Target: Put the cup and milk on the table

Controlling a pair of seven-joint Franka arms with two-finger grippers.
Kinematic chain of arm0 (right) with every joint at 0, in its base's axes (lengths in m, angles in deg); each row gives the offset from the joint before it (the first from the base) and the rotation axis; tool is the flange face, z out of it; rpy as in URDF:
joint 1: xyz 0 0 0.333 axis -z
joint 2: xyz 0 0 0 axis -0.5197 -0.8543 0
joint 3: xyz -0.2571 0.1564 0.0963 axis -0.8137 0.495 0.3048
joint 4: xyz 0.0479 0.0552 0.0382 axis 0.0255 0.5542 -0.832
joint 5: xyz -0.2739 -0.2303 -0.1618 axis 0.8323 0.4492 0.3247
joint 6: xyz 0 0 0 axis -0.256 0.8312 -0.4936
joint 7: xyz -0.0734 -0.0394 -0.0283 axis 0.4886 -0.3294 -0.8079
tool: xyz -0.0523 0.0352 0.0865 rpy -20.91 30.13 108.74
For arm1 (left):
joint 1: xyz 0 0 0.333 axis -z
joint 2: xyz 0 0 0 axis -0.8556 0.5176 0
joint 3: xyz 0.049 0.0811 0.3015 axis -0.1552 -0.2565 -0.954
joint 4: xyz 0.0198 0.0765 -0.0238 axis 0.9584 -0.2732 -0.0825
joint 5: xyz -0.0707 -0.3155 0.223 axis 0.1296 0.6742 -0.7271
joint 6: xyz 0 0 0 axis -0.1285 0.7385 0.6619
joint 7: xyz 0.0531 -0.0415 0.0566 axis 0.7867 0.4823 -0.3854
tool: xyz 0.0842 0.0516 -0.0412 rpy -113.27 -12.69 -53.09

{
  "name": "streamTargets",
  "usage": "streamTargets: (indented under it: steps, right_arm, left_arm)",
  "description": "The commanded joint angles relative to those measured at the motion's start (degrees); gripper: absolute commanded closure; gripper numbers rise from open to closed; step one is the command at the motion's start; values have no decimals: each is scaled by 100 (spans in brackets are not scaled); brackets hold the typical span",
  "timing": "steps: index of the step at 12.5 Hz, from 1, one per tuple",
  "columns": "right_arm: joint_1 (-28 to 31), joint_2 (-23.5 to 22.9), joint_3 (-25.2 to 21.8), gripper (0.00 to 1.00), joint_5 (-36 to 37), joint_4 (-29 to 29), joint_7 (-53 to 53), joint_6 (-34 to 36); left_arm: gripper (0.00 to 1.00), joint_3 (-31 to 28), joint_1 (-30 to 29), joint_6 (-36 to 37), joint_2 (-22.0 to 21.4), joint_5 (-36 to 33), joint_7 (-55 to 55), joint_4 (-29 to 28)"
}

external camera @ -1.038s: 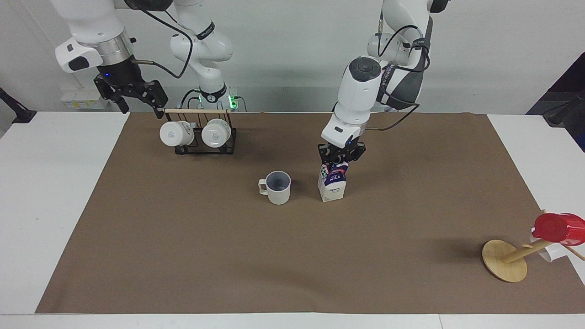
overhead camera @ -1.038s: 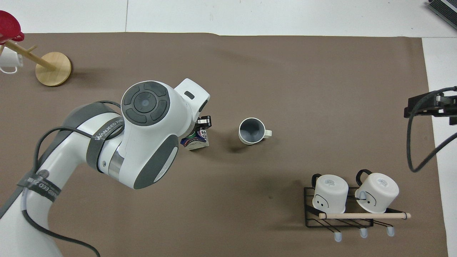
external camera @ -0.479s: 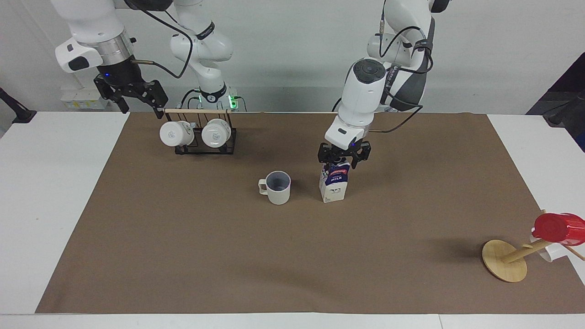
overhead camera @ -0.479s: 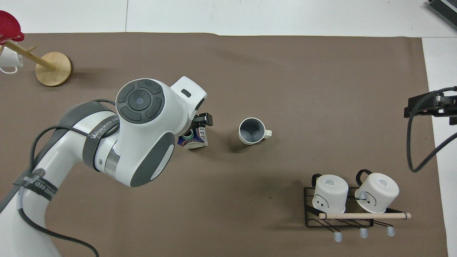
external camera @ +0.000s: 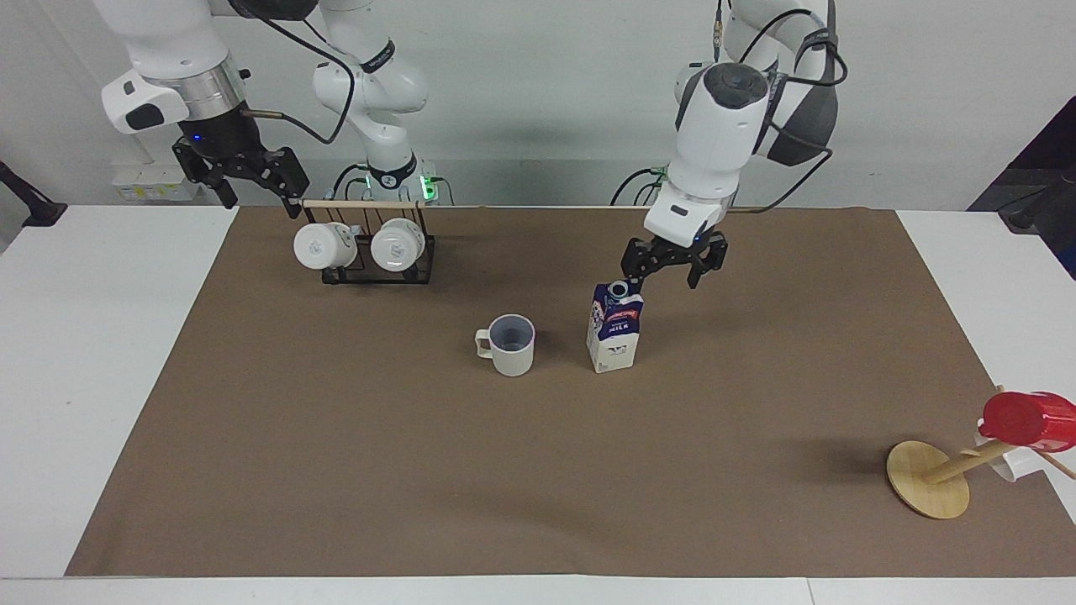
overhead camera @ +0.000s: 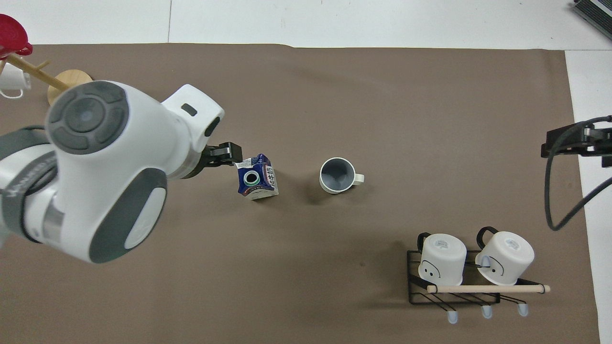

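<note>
On the table (external camera: 118,336), the milk (external camera: 614,328) stands beside the cup (external camera: 511,344); the left gripper (external camera: 672,267) hangs wide open and empty above it, while the right gripper (external camera: 244,178) waits, probably open.

One camera sits high across the surface (external camera: 538,470) and faces the robots; the other hangs above the robots' end, looking steeply down and forward. Both share the brown sheet — seen half a turn apart.

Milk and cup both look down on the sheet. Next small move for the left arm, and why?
Probably retract the left gripper up and toward its base. The milk stands upright beside the cup on the table, jaws open and clear of it. The right gripper waits.
</note>
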State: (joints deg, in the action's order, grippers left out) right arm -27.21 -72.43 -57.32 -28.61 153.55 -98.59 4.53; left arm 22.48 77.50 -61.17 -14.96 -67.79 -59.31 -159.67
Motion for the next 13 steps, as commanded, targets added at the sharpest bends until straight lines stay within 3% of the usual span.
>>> streamTargets:
  steps: [1, 7, 13]
  right_arm:
    - [38, -44, 31, 0, -56, -108, 62, 115]
    - [38, -44, 31, 0, -56, -108, 70, 115]
    - [47, -44, 22, 0, -56, -108, 79, 115]
  left_arm:
    - [0, -1, -529, 576, -353, 79, 717, 12]
    - [0, -27, -1769, 1561, -846, 115, 2406, 48]
    - [0, -71, -1885, 1598, -890, 97, 2417, 66]
